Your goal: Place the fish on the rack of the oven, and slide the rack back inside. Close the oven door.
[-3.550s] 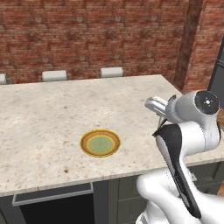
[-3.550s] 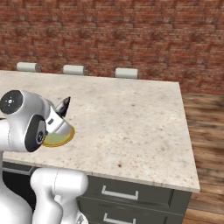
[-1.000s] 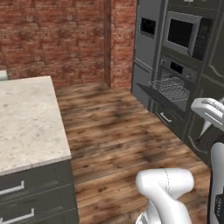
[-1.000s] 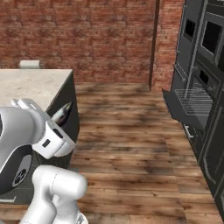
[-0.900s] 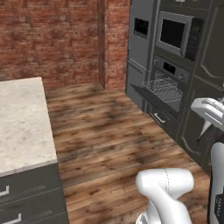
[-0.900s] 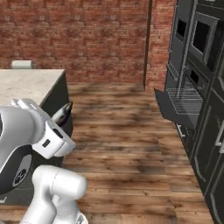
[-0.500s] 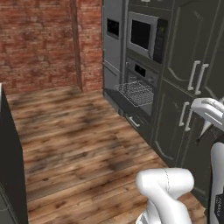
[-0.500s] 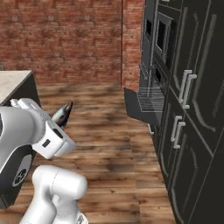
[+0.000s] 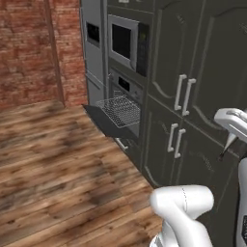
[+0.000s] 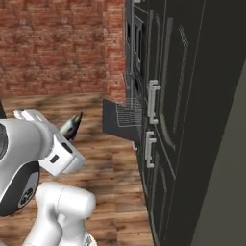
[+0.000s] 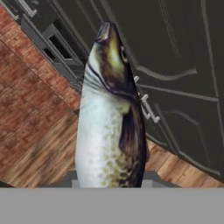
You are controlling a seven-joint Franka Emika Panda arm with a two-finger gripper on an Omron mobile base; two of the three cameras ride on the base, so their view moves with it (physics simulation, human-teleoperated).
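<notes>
fish (image 11: pixel 109 113) in gripper (image 11: pixel 109 181), unlabelled

The left base view looks from behind the arm, forward and down over a wood floor (image 9: pixel 58 159) toward the oven (image 9: pixel 126 103) from its front left, at middling range. The right base view faces the same oven (image 10: pixel 132 103) almost edge-on along the cabinet (image 10: pixel 192 120) fronts. Both share the open oven door (image 9: pixel 103 120) and the pulled-out rack (image 9: pixel 119 109). The hand view sits very close behind the fish (image 11: pixel 111 113), looking past it toward cabinets and floor.
</notes>
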